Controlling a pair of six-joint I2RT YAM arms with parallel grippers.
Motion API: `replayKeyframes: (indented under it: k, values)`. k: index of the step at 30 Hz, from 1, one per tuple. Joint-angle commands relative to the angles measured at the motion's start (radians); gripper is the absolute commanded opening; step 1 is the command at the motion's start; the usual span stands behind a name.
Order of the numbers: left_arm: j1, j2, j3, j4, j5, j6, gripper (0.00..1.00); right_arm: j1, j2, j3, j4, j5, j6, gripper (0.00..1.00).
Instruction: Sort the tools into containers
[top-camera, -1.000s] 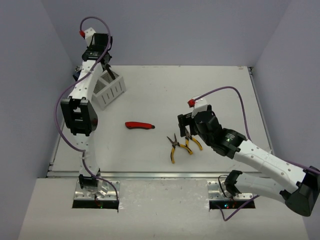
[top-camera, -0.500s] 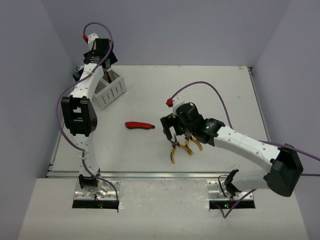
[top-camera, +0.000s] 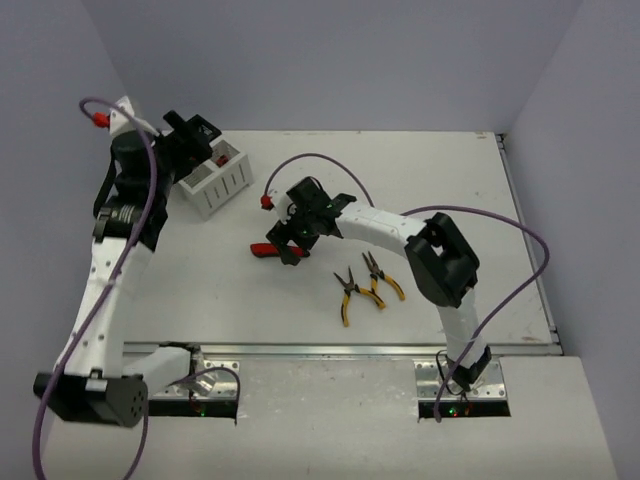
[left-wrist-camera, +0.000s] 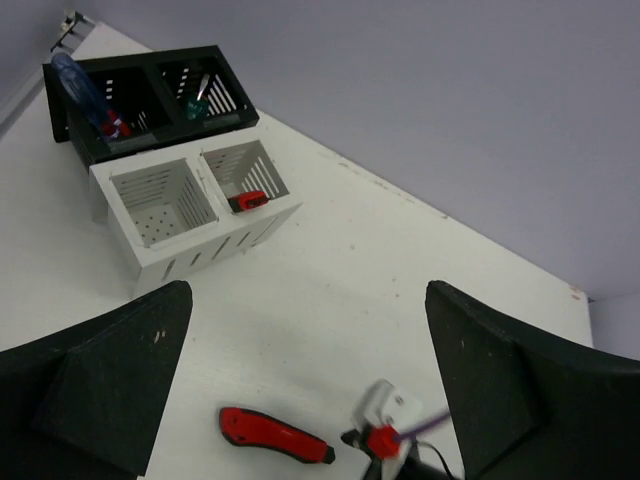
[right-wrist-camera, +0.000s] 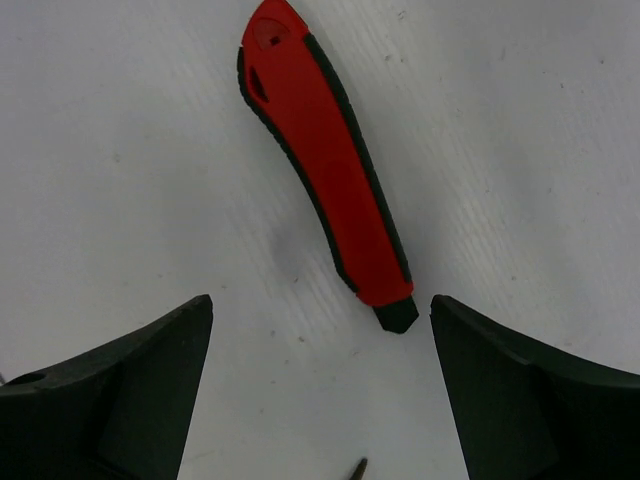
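Utility knife: flat on counter, between spread right tool fingers. Second knife: mostly hidden inside white bin. Left tool: spread, empty.

Top view: right gripper covers the tip end of the utility knife, and the left arm blocks part of the black bin at the table's far-left corner, so only its far-right end shows beside the white bin. Left wrist: second knife sits sunk in a white compartment with just its red end visible, blue-handled screwdriver and green-handled screwdriver are half hidden by slotted walls, and the left fingers are cut by the bottom edge. Right wrist: right fingers are cropped likewise, and a dark sliver at the bottom edge is too small to identify.
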Motion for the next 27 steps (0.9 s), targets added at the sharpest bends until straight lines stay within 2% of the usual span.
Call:
replayKeyframes:
  k: [1, 4, 7, 9, 10, 11, 13, 15, 17, 19, 20, 21, 23, 27]
  values:
    - [0.007, -0.183, -0.173, 0.004, 0.111, 0.012, 1.00, 0.000, 0.130, 0.174, -0.075, -0.025, -0.176, 0.89]
    - [0.007, -0.241, -0.177, -0.055, 0.184, 0.011, 1.00, 0.001, 0.237, 0.265, -0.107, -0.022, -0.202, 0.87]
    - [0.007, -0.299, -0.205, -0.039, 0.259, 0.001, 1.00, 0.008, 0.297, 0.304, -0.091, 0.031, -0.213, 0.86]
    - [0.007, -0.324, -0.220, -0.044, 0.275, 0.007, 1.00, 0.010, 0.313, 0.315, -0.086, 0.045, -0.209, 0.74]
    - [0.007, -0.329, -0.226, -0.044, 0.279, 0.007, 1.00, 0.012, 0.316, 0.318, -0.085, 0.044, -0.208, 0.73]
    - [0.007, -0.333, -0.228, -0.043, 0.283, 0.007, 1.00, 0.013, 0.316, 0.319, -0.089, 0.043, -0.207, 0.65]
    - [0.007, -0.340, -0.271, -0.040, 0.284, 0.007, 1.00, 0.017, 0.301, 0.285, -0.073, 0.059, -0.194, 0.41]
    - [0.007, -0.338, -0.303, -0.031, 0.284, -0.002, 1.00, 0.020, 0.280, 0.249, -0.034, 0.074, -0.182, 0.40]
    - [0.007, -0.316, -0.330, 0.012, 0.323, -0.022, 1.00, 0.023, 0.266, 0.233, -0.009, 0.073, -0.172, 0.46]
    - [0.007, -0.282, -0.328, 0.028, 0.368, -0.035, 1.00, 0.032, 0.277, 0.248, -0.035, 0.093, -0.166, 0.44]
    - [0.007, -0.278, -0.328, 0.027, 0.377, -0.042, 1.00, 0.033, 0.281, 0.241, -0.039, 0.101, -0.160, 0.37]
    - [0.007, -0.283, -0.331, 0.028, 0.385, -0.056, 1.00, 0.036, 0.285, 0.224, -0.038, 0.109, -0.150, 0.26]
    - [0.007, -0.310, -0.346, 0.047, 0.392, -0.056, 1.00, 0.037, 0.282, 0.210, -0.048, 0.119, -0.118, 0.12]
    - [0.007, -0.337, -0.390, 0.049, 0.373, -0.046, 1.00, 0.037, 0.176, 0.105, 0.015, 0.174, -0.040, 0.00]
